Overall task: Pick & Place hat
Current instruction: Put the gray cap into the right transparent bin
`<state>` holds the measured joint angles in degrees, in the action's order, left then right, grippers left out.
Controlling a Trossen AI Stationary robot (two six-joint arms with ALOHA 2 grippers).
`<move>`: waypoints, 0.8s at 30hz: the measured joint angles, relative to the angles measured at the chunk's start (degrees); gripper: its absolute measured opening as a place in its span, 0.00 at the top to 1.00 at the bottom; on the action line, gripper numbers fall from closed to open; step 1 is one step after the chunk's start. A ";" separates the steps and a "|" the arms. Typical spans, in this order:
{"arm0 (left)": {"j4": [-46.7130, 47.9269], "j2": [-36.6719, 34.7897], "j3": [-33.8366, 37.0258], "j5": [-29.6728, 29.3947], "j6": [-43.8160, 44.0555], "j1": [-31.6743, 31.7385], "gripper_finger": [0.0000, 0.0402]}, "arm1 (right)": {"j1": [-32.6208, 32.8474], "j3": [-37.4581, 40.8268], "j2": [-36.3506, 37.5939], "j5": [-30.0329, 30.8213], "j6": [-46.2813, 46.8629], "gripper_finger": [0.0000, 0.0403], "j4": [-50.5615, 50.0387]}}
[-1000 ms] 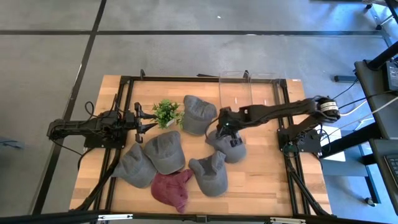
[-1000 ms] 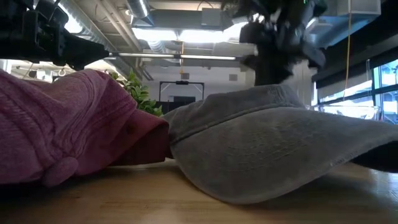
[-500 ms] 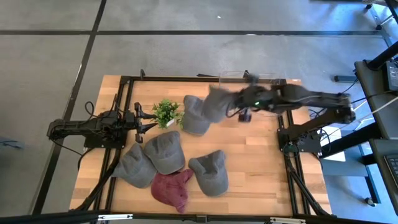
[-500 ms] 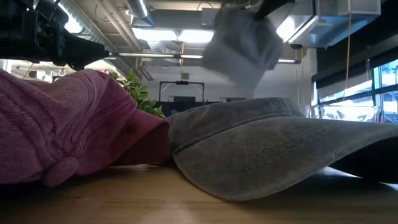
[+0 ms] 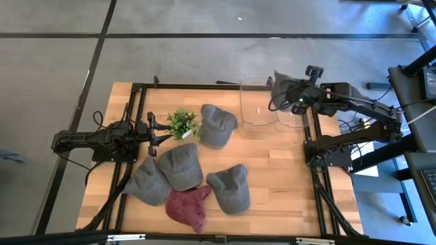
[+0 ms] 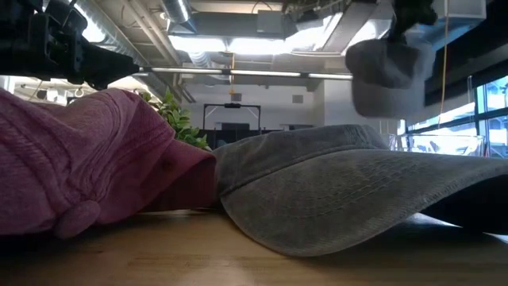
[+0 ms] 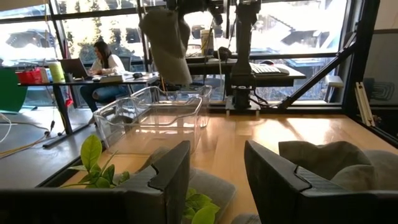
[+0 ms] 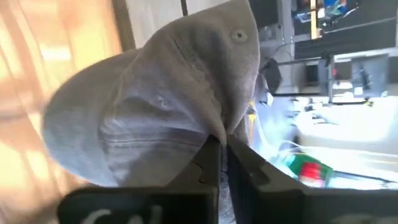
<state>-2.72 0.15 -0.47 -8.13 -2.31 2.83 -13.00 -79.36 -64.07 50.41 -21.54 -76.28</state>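
Note:
My right gripper is shut on a grey hat and carries it in the air over the clear plastic bin at the table's far right. The same hat hangs high in the low view, and in the left wrist view it hangs over the bin. My left gripper waits open at the table's left, beside the small green plant. My right gripper pinches a fold of the hat's crown cloth between its two fingers. The fingers come from above. The hat is lifted clear and hangs below them, with its top button turned away from the fingers.
Several grey hats lie on the table's middle and near part: one by the plant, two near the left, one near the middle. A maroon hat lies at the near edge. Dark frame rails border the table.
My right gripper has picked the grey hat up from the middle of the table and swung up and toward the far right edge, ending over the clear bin. The hat went from lying on the wood to hanging clear in the air.

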 joint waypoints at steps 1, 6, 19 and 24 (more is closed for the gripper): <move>0.00 0.00 0.00 -0.21 0.00 0.01 0.63 | -0.54 1.83 0.22 0.68 -1.33 0.97 0.26; 0.00 0.00 0.00 -2.06 0.00 0.00 0.63 | -2.51 12.30 0.22 7.58 -6.73 0.97 2.74; 0.00 0.01 0.00 -2.92 0.00 0.00 0.63 | -6.94 36.14 0.22 11.46 -19.74 0.97 32.09; 0.00 0.00 0.00 -2.92 0.02 0.00 0.63 | -9.28 40.29 0.22 11.68 -33.01 0.97 47.94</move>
<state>-2.72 0.15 -0.47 -11.05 -2.29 2.83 -22.28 -39.07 -63.86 62.08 -54.56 -28.35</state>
